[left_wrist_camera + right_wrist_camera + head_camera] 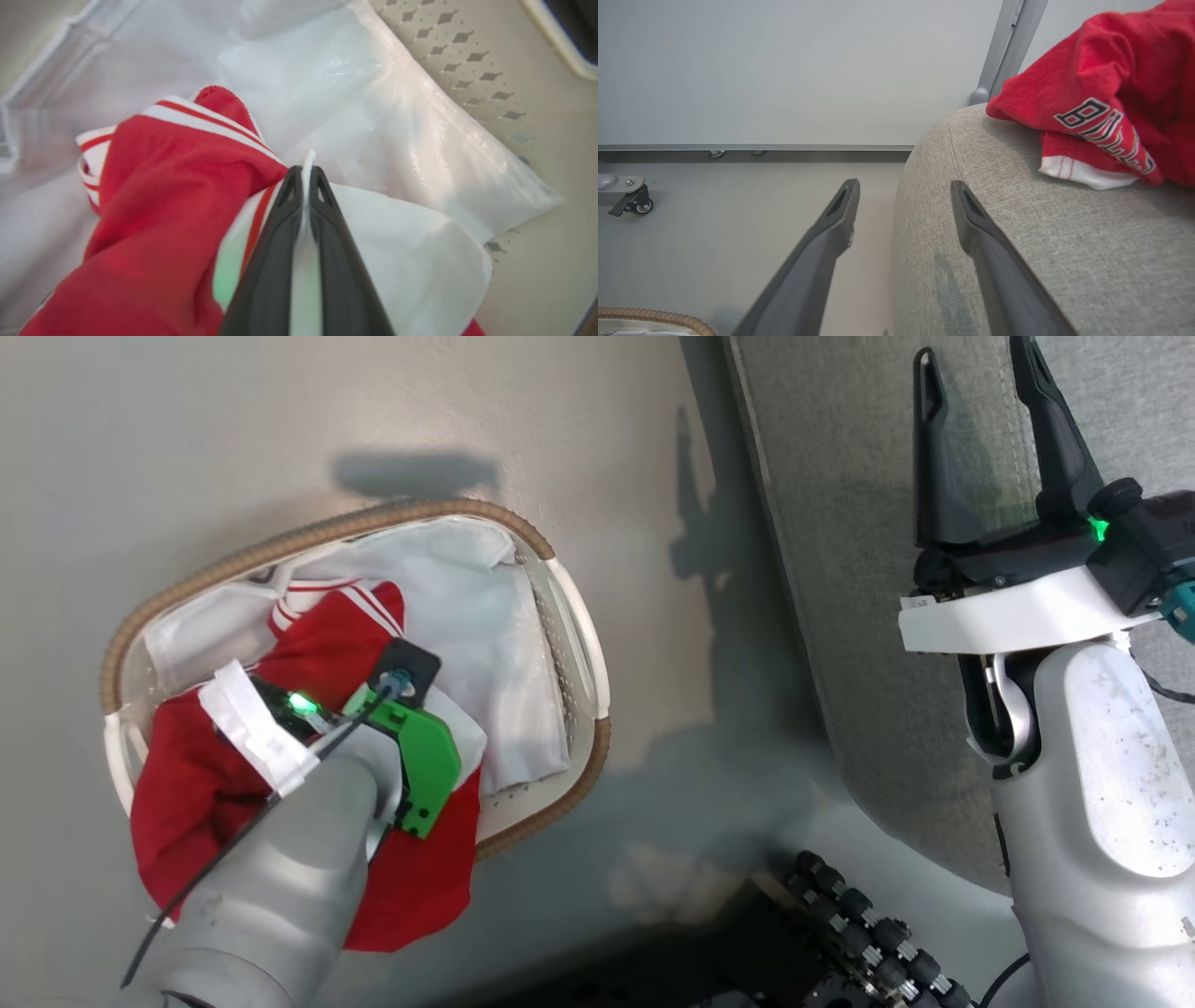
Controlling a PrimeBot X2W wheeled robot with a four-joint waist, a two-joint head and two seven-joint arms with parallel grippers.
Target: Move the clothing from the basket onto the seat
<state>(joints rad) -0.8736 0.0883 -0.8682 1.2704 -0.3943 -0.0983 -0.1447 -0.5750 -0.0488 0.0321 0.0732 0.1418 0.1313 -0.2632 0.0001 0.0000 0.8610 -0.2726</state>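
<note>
The basket [308,532] stands on the floor at the left, with its white liner [485,616] and the red clothing [196,784] heaped at its near end. My left arm reaches down into it. In the left wrist view my left gripper [306,170] is shut on a white fold of the clothing [163,196], beside its red and white stripes. The liner [373,116] lies behind, against the perforated basket wall [467,70]. My right gripper [976,364] is open over the grey seat [840,616], holding nothing. Another red garment [1111,70] with lettering lies on the seat [1064,242], right of the right gripper [903,186].
Pale floor runs between the basket and the seat. My dark base with rollers [868,933] sits at the bottom. A caster wheel [635,203] and a grey post [1004,46] stand by the pale wall beyond the seat.
</note>
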